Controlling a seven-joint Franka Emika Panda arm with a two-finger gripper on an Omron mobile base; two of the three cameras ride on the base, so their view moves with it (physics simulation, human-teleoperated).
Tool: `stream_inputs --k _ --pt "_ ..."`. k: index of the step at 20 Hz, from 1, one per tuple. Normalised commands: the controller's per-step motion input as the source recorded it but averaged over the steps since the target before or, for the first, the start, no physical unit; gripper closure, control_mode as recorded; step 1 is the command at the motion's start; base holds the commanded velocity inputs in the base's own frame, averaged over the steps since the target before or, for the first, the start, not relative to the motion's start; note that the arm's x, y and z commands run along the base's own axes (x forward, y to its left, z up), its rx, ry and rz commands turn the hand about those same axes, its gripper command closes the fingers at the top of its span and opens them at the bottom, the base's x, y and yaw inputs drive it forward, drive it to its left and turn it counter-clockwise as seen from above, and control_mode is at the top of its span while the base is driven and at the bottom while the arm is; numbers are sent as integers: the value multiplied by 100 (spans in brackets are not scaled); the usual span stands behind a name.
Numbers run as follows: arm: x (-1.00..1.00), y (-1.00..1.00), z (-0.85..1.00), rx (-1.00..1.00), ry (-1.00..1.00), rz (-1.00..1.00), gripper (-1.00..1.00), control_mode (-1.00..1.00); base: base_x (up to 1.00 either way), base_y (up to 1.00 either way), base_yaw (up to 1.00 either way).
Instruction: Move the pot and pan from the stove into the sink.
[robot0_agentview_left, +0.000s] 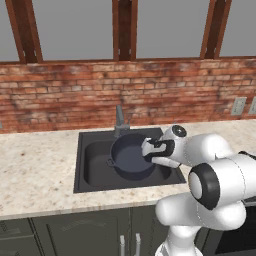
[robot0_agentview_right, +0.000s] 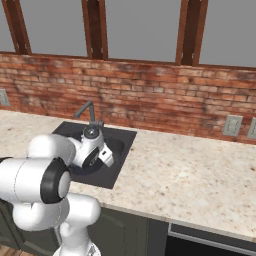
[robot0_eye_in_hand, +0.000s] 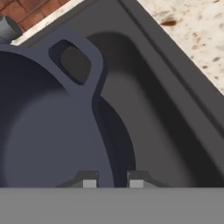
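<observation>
A white robot arm reaches over a speckled beige stone worktop (robot0_agentview_left: 35, 165) toward a dark grey rectangular sink (robot0_agentview_left: 92, 167) set into it. Behind the worktop runs a red brick wall (robot0_agentview_left: 65, 95) with tall wood-framed windows above. A short grey faucet (robot0_agentview_left: 120, 120) stands at the back edge of the sink, in the middle.

The pot (robot0_agentview_left: 131, 159), deep, round and dark blue-grey, sits within the sink basin, held up by the arm rather than clearly resting on the bottom; whether its base touches the basin floor cannot be told. One small loop handle (robot0_agentview_left: 110, 162) sticks out on its left side in the left base view.

The gripper (robot0_agentview_left: 149, 152) meets the pot at its right rim. In the hand view, the two small finger tips (robot0_eye_in_hand: 89, 183) stand on either side of the pot's wall (robot0_eye_in_hand: 103, 131), one inside the pot and one outside, and the jaws are clenched on that rim. A second loop handle (robot0_eye_in_hand: 76, 61) rises beyond the grip point, with the sink's sloping inner wall (robot0_eye_in_hand: 175, 131) to its right.

From the right base view, the arm's wrist hangs over the sink (robot0_agentview_right: 117, 165), hiding most of the pot, and two wall outlets (robot0_agentview_right: 232, 125) sit on the brick to the right.
</observation>
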Motion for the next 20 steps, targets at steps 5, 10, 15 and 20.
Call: stream_inputs --k 5,10,15,20 --pt "9 8 -22 -3 -4 0 100 -100 0 0 0" --pt "8 7 -17 -3 -2 0 100 -100 0 0 0" --pt "2 2 -8 -1 0 0 100 -100 0 0 0" --pt "5 0 7 0 2 0 -100 -100 0 0 0"
